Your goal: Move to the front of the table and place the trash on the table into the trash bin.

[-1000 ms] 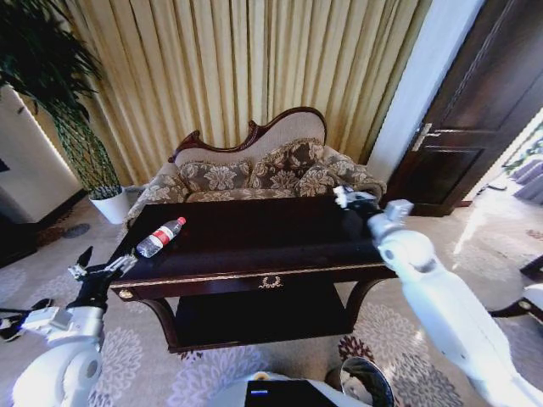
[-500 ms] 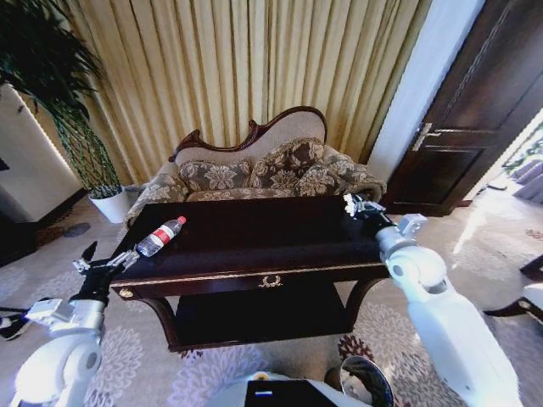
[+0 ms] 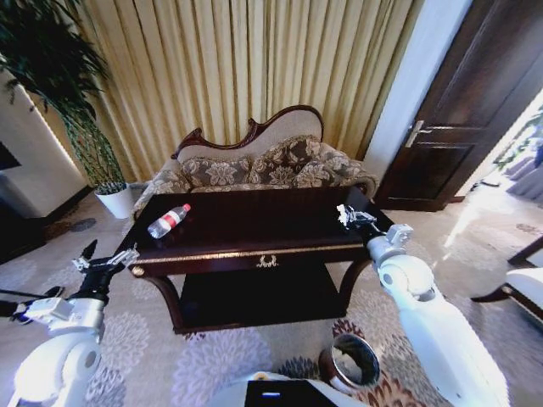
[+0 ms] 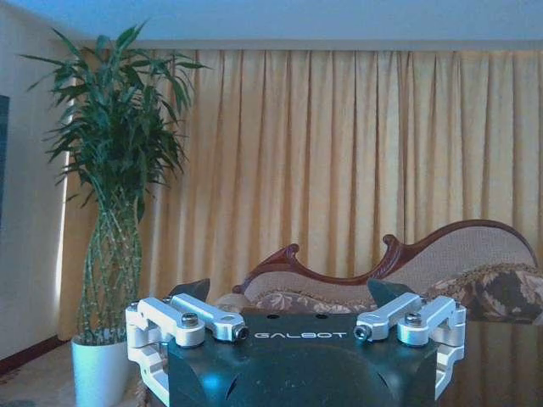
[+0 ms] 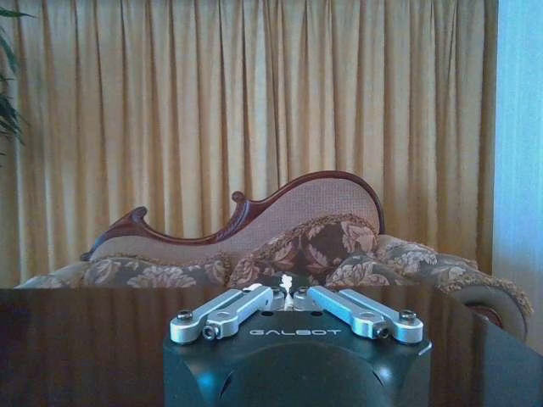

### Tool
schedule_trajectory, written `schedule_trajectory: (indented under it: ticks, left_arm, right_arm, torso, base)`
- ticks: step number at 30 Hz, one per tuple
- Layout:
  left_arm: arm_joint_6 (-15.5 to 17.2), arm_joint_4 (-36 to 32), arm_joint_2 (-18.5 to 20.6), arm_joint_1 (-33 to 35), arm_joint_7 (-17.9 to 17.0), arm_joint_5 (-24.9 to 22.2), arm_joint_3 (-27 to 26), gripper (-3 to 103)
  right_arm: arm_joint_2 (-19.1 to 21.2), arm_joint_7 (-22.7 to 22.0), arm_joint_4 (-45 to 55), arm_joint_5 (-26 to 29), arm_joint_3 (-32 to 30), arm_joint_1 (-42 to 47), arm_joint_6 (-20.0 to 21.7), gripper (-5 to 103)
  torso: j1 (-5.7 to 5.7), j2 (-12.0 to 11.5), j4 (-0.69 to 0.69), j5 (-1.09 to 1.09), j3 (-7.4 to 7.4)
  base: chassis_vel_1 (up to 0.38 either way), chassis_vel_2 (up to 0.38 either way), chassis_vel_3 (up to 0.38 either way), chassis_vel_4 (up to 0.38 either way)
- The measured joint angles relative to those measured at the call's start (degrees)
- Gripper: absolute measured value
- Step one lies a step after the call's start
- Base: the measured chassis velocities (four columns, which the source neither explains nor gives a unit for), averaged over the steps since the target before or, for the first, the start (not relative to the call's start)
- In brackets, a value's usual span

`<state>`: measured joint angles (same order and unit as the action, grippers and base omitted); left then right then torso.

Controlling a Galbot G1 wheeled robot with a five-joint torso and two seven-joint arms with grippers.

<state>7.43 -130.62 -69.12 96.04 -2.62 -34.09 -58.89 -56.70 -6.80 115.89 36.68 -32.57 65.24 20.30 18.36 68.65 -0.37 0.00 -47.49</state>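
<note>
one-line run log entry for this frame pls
left gripper: open, off table's left corner | right gripper: shut on white bit, over right end | bottle: lying on table | trash bin: on floor

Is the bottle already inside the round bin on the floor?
No, the bottle lies on its side on the table, while the trash bin stands on the carpet in front.

This is a formal sitting room, like in a hotel suite or a rich home. At 12 o'clock stands a carved wooden sofa with floral cushions [image 3: 254, 165] before long golden pleated curtains [image 3: 229, 68]. A tall green potted plant [image 3: 64, 93] stands at 10 o'clock, a dark wooden panelled door [image 3: 462, 119] at 2 o'clock, and a grey floral carpet [image 3: 153, 356] covers the floor.
</note>
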Motion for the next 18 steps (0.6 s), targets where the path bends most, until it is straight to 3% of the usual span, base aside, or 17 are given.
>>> schedule_trajectory:
  ticks: [7,12,18]
  left_arm:
    - [-0.1,0.0,-0.5,0.2,0.0,0.2,0.1,100]
    - [-0.5,0.7,-0.5,0.5,0.2,0.2,-0.2,100]
    - [-1.0,1.1,-0.6,0.4,0.7,0.0,-0.3,100]
  right_arm:
    - [-1.8,0.0,-2.2,-3.8,1.6,1.0,-0.2,1]
    - [-4.1,0.0,-7.0,-5.0,1.8,4.0,-0.3,1]
    - [-7.5,0.0,-21.9,-12.1,2.3,6.5,-3.3,1]
  torso:
    - [-0.06,0.0,0.00,-0.01,0.03]
    - [-0.06,0.1,-0.01,0.01,0.03]
    - [0.10,-0.1,-0.01,0.01,-0.05]
  base:
    - [0.250,-0.258,-0.260,0.247]
    - [0.056,-0.044,-0.041,0.059]
    - [-0.031,0.026,0.029,-0.042]
